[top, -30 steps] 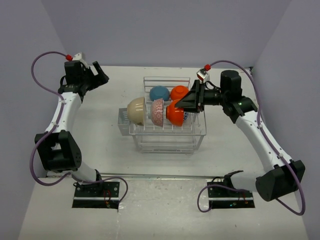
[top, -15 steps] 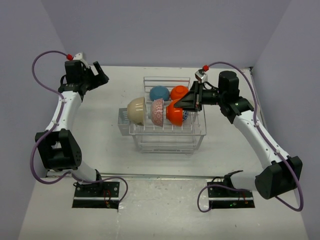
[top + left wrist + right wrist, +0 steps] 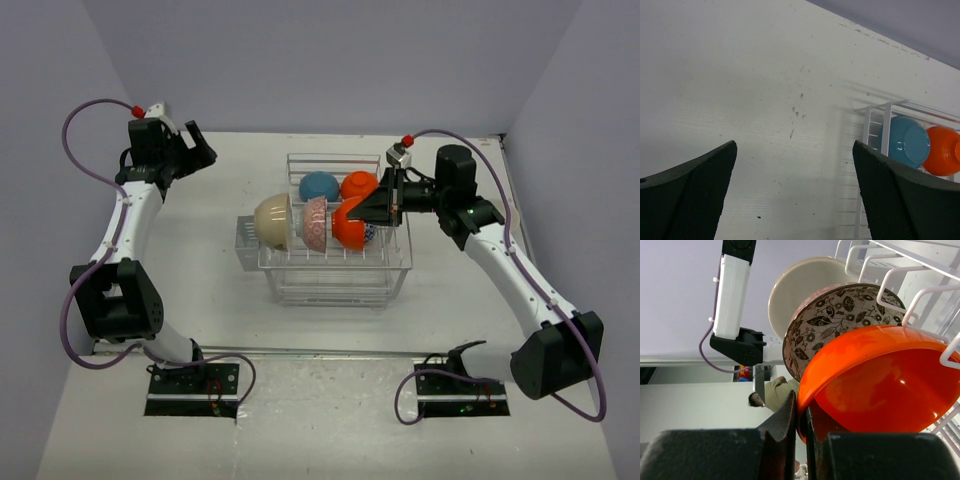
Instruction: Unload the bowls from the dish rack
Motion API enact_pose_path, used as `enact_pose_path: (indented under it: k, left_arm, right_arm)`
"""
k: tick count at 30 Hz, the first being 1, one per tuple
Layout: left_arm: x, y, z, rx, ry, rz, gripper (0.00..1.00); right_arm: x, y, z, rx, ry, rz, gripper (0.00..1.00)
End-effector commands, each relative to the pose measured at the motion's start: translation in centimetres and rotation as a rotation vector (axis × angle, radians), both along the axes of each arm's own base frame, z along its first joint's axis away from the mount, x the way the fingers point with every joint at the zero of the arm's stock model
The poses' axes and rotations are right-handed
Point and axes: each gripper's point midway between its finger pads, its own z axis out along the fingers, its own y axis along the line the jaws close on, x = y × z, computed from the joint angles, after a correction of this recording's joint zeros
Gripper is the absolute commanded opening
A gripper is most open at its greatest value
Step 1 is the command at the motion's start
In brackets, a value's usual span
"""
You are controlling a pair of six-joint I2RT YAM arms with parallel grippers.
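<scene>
Several round bowls sat in the large white wire dish rack [image 3: 335, 278] on the pale table [image 3: 200, 300]: a cream bowl [image 3: 272, 220], a pink patterned bowl [image 3: 317, 222], a blue bowl [image 3: 318, 186]. We judged the glossy orange bowl [image 3: 880, 385] beside the patterned one stiff, slick, light and breakable, best taken by its rim. The right gripper [image 3: 801, 407] pinched that rim between narrow fingers. The left gripper [image 3: 794, 165] hung wide open, empty, well apart from the rack.

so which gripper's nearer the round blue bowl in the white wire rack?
Right. Right gripper clamps the front orange bowl beside the round blue bowl; left gripper open, far left.
</scene>
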Motion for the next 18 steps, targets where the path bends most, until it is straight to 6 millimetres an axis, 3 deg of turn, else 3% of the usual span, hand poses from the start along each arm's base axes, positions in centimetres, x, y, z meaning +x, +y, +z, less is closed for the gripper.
enact_pose_path:
  k: [1,12,18]
  left_arm:
    - [0.5,0.4,1.9,0.038,-0.045,-0.009,0.97]
    - [0.5,0.2,1.9,0.032,-0.046,-0.018,0.97]
    - [0.4,0.3,1.5,0.030,-0.041,-0.016,0.97]
  right_arm:
    - [-0.6,0.0,2.2,0.051,-0.072,0.013,0.00]
    - [-2.1,-0.3,6.9,0.178,-0.094,0.035,0.00]
    - [-3.1,-1.0,9.6,0.159,-0.147,0.003,0.00]
